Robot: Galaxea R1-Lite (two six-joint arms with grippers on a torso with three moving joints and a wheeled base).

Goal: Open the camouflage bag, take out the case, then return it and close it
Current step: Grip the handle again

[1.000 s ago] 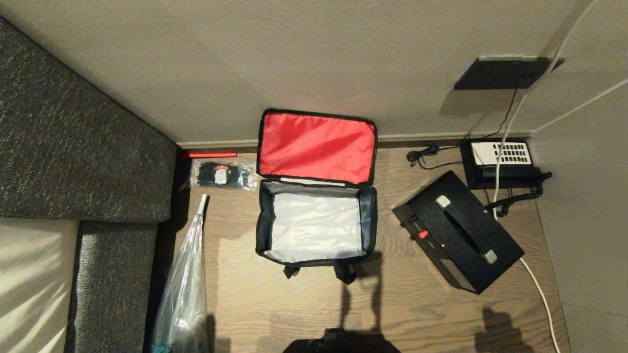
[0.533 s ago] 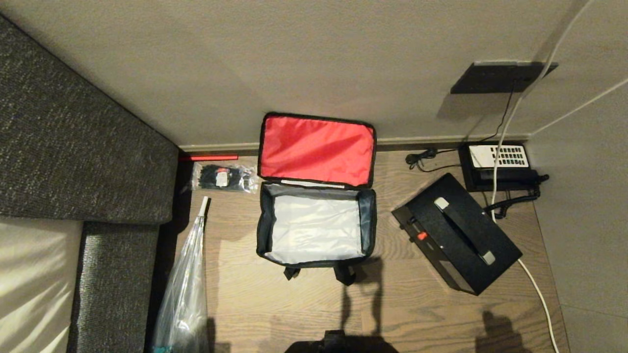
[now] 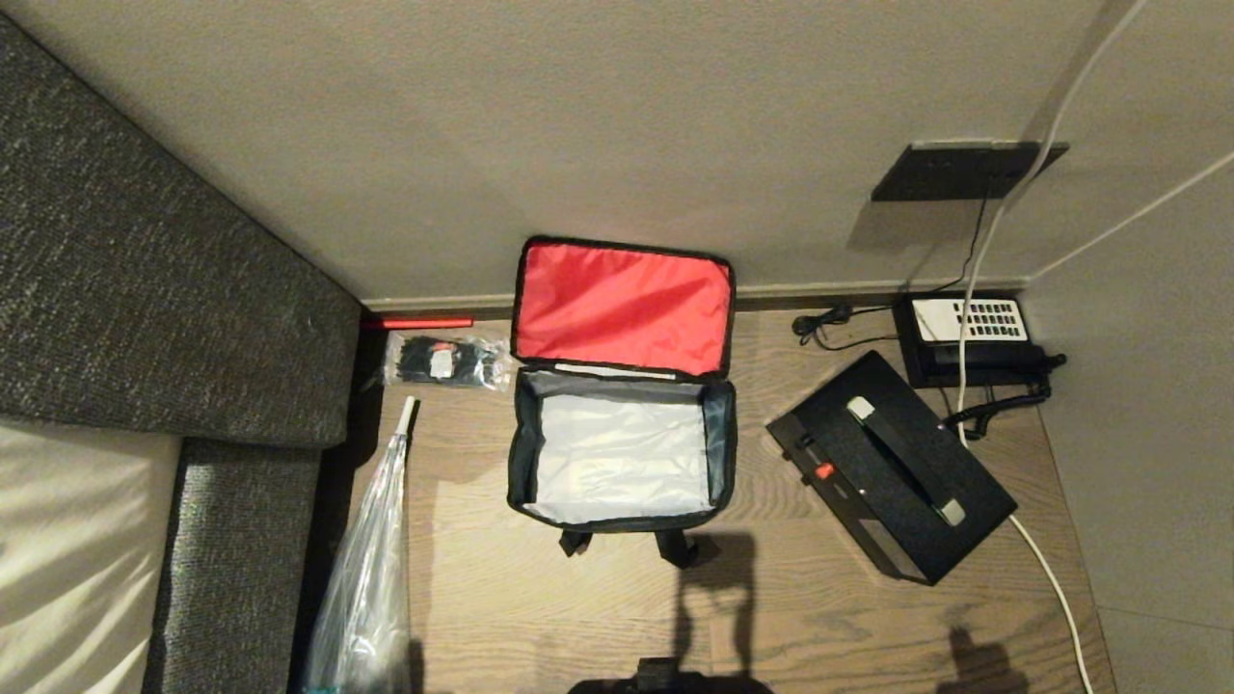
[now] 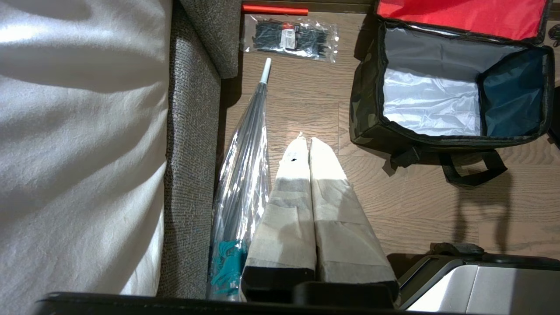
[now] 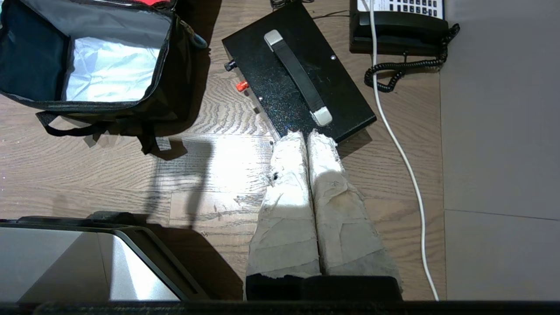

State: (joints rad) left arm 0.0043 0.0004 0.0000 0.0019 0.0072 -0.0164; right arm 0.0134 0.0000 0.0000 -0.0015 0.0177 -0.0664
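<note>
Now we should grab the case [image 3: 892,467] by its strap handle and lower it flat into the bag [image 3: 622,458]. Bag sits open mid-floor, red lid back; black case lies right of it, skewed. Left gripper [image 4: 305,144] and right gripper [image 5: 305,138] both clenched, empty.
</note>
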